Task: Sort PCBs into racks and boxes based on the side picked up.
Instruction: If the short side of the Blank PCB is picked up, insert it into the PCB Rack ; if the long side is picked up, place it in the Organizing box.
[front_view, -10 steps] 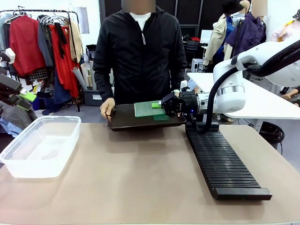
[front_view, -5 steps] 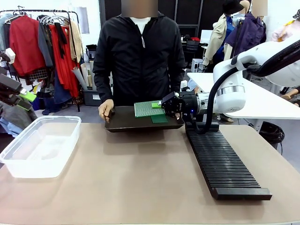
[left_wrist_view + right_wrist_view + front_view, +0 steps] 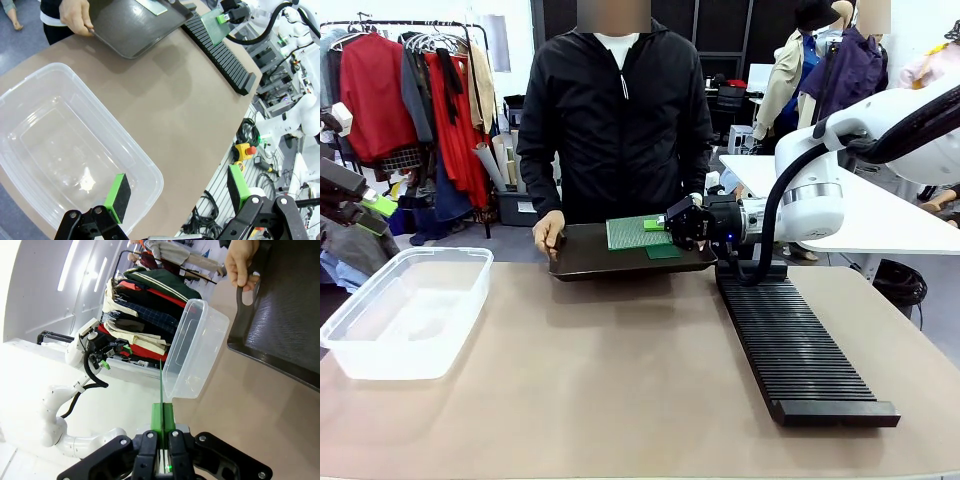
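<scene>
My right gripper (image 3: pixel 667 224) is shut on the edge of a light green, dot-grid PCB (image 3: pixel 635 233), holding it just above the dark tray (image 3: pixel 590 262). In the right wrist view the board (image 3: pixel 161 382) shows edge-on between the shut pads. A darker PCB (image 3: pixel 662 252) lies on the tray, which a person's hand (image 3: pixel 550 233) holds at the table's far edge. The black slotted rack (image 3: pixel 790 340) runs along the right side. The clear box (image 3: pixel 405 310) stands at the left. My left gripper (image 3: pixel 177 190) hangs open over the box's (image 3: pixel 60 145) near corner with nothing between its fingers.
The person stands at the table's far side behind the tray. Bare tan tabletop (image 3: pixel 610 370) lies between box and rack. Clothes racks and another table stand in the background. Cables and equipment (image 3: pixel 260 145) lie beyond the table edge.
The person's tray shifted slightly left and then back. Neither arm has visibly moved, and the right gripper still holds the PCB.
</scene>
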Available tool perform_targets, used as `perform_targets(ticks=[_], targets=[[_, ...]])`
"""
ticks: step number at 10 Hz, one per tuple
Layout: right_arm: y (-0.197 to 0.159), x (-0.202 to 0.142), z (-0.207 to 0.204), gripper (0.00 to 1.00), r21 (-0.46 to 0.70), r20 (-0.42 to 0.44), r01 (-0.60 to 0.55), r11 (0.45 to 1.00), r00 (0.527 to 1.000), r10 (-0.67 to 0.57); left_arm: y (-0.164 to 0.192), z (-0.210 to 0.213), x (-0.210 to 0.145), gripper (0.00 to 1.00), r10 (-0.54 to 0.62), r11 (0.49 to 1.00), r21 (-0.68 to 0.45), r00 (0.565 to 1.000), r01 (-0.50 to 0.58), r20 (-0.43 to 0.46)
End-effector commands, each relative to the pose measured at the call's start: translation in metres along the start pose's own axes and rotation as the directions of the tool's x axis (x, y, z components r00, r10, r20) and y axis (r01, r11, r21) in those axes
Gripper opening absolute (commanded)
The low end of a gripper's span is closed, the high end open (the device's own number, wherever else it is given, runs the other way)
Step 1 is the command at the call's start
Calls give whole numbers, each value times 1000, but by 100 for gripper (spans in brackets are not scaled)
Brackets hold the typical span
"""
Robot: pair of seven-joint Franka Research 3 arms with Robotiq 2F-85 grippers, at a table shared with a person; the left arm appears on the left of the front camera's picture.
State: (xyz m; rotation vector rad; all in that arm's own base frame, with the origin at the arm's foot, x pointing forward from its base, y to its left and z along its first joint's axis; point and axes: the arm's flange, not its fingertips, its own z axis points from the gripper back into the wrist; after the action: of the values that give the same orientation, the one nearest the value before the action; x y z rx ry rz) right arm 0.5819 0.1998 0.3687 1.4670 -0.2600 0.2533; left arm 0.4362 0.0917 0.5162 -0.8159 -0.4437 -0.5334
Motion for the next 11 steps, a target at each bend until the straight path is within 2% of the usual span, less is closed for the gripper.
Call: perform_targets(ticks=[1, 6, 9, 11], targets=[[5, -3, 16, 0, 17, 22, -58, 998, 998, 58, 0, 0, 0, 100, 0, 1000, -6, 1000, 0, 3], [-2, -10, 76, 0, 6, 69, -230, 973, 971, 229, 0, 0, 0, 100, 0, 1000, -6, 1000, 0, 3], [-8, -23, 117, 0, -15, 105, -328, 945, 939, 327, 0, 0, 0, 100, 0, 1000, -6, 1000, 0, 3], [-11, -31, 147, 0, -15, 125, -421, 907, 899, 419, 0, 0, 0, 100, 0, 1000, -6, 1000, 0, 3]])
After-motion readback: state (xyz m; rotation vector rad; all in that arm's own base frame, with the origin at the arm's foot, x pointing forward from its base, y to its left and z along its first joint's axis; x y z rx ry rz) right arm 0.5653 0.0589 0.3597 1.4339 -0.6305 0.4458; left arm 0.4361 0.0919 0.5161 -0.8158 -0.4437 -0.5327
